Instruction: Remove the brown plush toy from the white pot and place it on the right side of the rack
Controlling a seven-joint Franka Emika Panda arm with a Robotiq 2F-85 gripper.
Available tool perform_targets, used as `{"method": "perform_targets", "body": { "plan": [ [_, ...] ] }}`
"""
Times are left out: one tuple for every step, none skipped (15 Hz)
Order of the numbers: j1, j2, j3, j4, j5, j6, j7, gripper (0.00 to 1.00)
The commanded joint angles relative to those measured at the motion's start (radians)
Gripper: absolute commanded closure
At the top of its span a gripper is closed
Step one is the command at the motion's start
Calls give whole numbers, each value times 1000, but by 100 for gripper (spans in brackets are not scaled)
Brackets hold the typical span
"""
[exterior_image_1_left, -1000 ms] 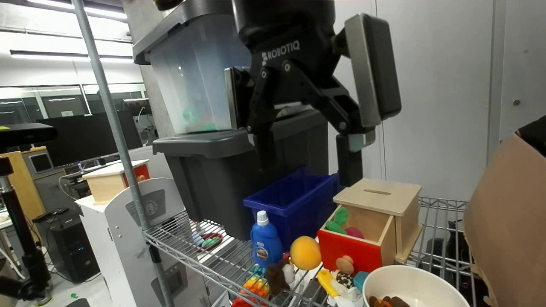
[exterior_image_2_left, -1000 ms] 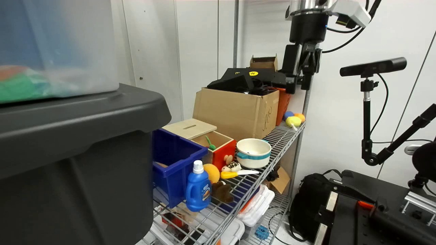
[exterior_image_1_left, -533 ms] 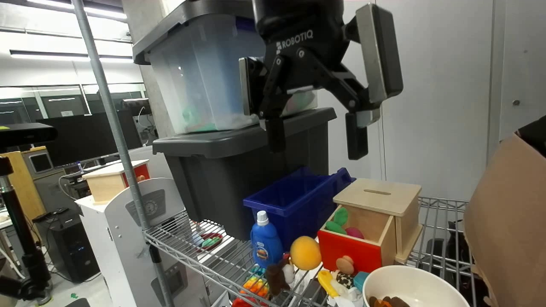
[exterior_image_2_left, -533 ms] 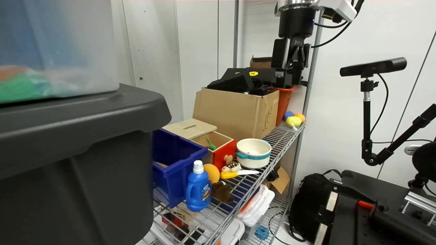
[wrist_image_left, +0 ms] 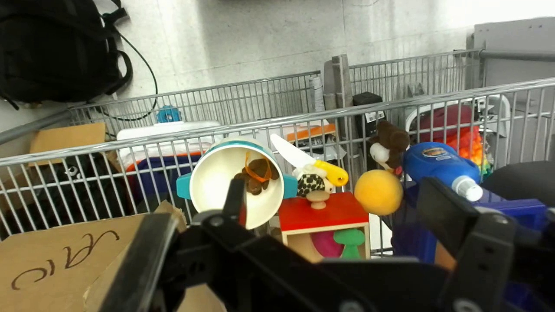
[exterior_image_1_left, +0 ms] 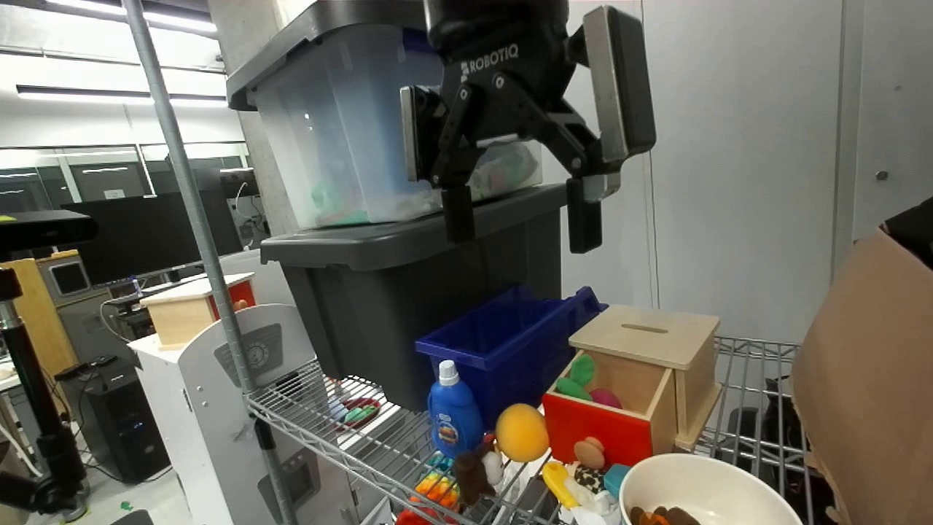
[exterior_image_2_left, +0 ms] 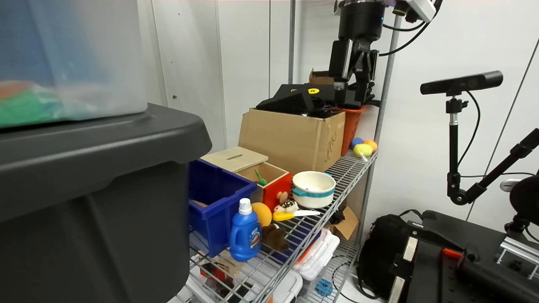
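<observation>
The brown plush toy, tied with an orange ribbon, lies inside the white pot in the wrist view. Only its top shows at the bottom edge of an exterior view, inside the pot; elsewhere the pot's wall hides it. Teal handles mark the pot, which stands on the silver wire rack beside the wooden box. High above the rack, my gripper hangs wide open, pointing down, nothing between its fingers. From the wrist, the gripper's left finger overlaps the pot's image.
Around the pot are a wooden box with a red drawer, a toy knife, an orange ball, another brown soft toy and a blue bottle. A blue bin, grey bins and a cardboard box flank them.
My open gripper has risen over the last second. In an exterior view it has also shifted left, nearer above the rack. The toy, pot and other things have stayed put.
</observation>
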Motion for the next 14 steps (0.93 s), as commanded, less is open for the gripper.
{"method": "perform_targets", "body": {
  "plan": [
    [-1,0,1,2,0,-3,0,0],
    [-1,0,1,2,0,-3,0,0],
    [-5,1,-3,-1,-1,-5,1,0],
    [-10,2,-8,0,2,-12,0,0],
    [-13,2,-11,3,-2,-18,0,0],
    [-17,4,-15,7,-2,-21,-4,0],
    [-20,7,-18,18,-9,-31,-8,0],
    [-23,12,-21,30,-16,-40,-9,0],
    [-25,18,-24,43,-19,-50,-10,0],
    [-25,28,-25,66,-24,-69,-10,0],
    [-25,37,-25,87,-30,-86,-8,0],
    [-24,50,-24,118,-34,-110,-11,0],
    [-25,64,-25,145,-36,-127,-16,0],
    [-27,79,-25,172,-37,-143,-23,0]
  ]
}}
